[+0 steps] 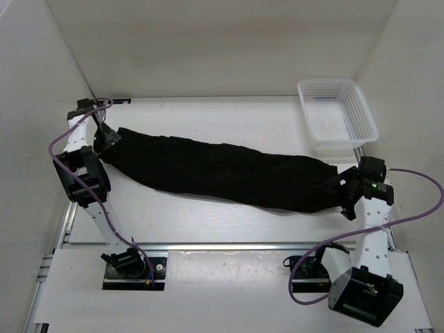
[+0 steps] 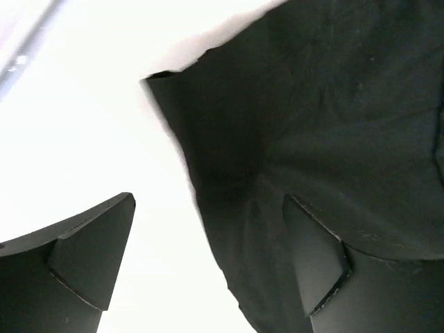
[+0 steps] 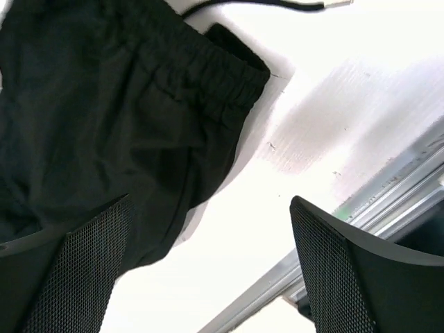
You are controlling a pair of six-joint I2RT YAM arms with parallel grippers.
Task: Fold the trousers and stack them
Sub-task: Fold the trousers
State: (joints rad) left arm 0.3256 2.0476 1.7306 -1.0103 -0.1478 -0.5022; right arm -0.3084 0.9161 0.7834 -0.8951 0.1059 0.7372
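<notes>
Left wrist view: finds the left gripper (image 2: 208,260) spread wide, holding nothing. Puts one finger (image 2: 90,257) over bare white table (image 2: 69,125) and the other in front of the trousers (image 2: 333,125), with the cloth's edge running down between the two. Cannot tell whether either touches fabric. Shows a squared corner of the black cloth at upper left, soft folds beyond.

Right wrist view: finds the right gripper (image 3: 215,270) wide open too, and empty. Sets one finger over the trousers, the other over bare table near a metal rail (image 3: 388,187). Shows the gathered elastic waistband (image 3: 222,69) just ahead, and a thin dark cord (image 3: 298,5) lying on the table past it.

Top external view: places the left gripper at the left end of the trousers, toward the far left corner, and the right gripper at the right end, by the waistband. Shows the trousers lying flat on the table as one long dark band, slanting from far left to near right, nearly table-wide. Places a white basket (image 1: 336,114) in the far right corner, near the waistband end but apart from the cloth.
</notes>
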